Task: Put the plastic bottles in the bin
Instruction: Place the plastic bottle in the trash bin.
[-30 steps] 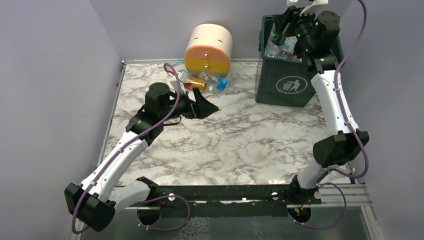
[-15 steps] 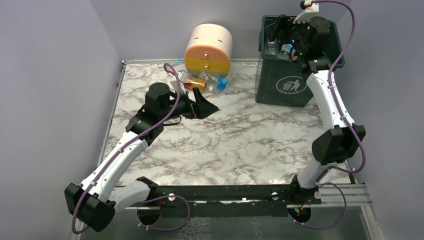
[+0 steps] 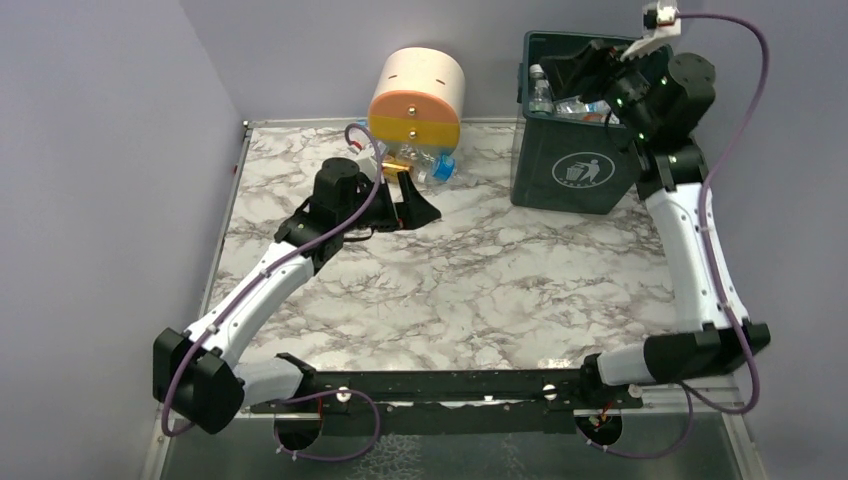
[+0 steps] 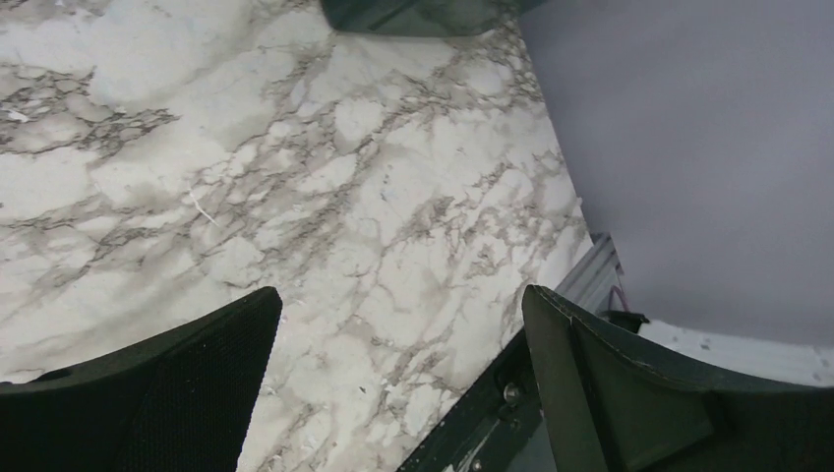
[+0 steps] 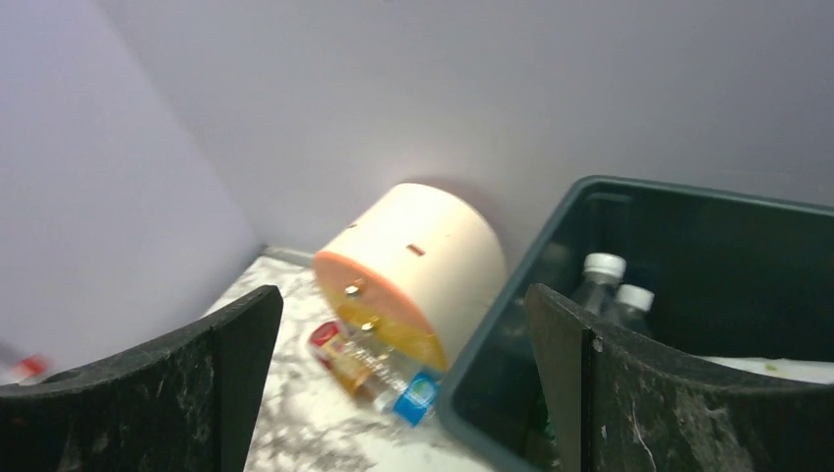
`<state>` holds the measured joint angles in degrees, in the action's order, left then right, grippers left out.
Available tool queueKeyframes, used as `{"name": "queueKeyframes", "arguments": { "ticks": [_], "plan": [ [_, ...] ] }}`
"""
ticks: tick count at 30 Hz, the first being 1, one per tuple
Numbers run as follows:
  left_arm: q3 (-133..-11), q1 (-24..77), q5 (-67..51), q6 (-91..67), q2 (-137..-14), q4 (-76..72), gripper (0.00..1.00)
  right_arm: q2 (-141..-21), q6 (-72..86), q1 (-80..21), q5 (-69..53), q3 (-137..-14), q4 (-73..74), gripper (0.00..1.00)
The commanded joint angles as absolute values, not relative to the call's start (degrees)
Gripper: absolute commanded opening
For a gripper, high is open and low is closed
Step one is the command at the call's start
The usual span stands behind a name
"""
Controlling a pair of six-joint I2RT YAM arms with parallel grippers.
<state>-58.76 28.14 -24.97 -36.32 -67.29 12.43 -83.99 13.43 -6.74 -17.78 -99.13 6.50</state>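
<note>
Foreground, well in front of the bin [image 3: 545, 150]: a black rail [image 3: 450, 385] along the near edge of the marble table [image 3: 480, 290], carrying both arm bases.

Middle ground, left of the bin: the left arm [image 3: 250, 300], stretched diagonally across the marble towards the back. At its tip the left gripper [image 3: 418, 203], high over the table and well apart from the bin. Jaws spread wide, with only bare marble between them in the left wrist view; nothing held.

Just beyond the left gripper, left of the bin and not touching it: the loose bottles [image 3: 415, 160], a small cluster lying on the table. Among them one with orange contents and a red label, and one clear with a blue label. Exact count not readable.

Behind that cluster, left of the bin and separate from it: the round drawer unit [image 3: 420, 95], cream body and orange face, close to the back wall [image 3: 300, 60].

Far right: the bin itself, dark green, upright on the table, with a white litter symbol on its near wall and its top uncovered.

Along the bin's right side: the right arm [image 3: 695, 250], rising from the rail to above rim height.

Over the bin's open top: the right gripper [image 3: 572, 62], pointing leftwards across the opening. Jaws wide apart and empty, framing the drawer unit and the bin's rim in the right wrist view.

Inside the bin, by its left inner wall: the binned bottles [image 3: 541, 95], clear with white caps uppermost, others piled beside them and partly hidden by the right gripper.
</note>
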Motion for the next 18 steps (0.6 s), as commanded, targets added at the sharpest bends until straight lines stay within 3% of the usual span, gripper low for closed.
{"name": "queueKeyframes", "arguments": {
  "ticks": [1, 10, 18],
  "plan": [
    [-62.6, 26.7, -19.6, -35.4, -73.1, 10.0, 0.99, -75.1, 19.9, -7.8, -29.6, -89.3, 5.4, 0.97],
    [-72.9, 23.4, -12.6, -36.0, -89.2, 6.3, 0.99, -63.5, 20.1, -19.5, -30.7, -72.2, 9.3, 0.97],
    [-82.8, 24.2, -10.3, -46.0, -106.1, 3.1, 0.99, -53.7, 22.0, -21.1, -29.2, -59.6, 12.2, 0.96]
  ]
}}
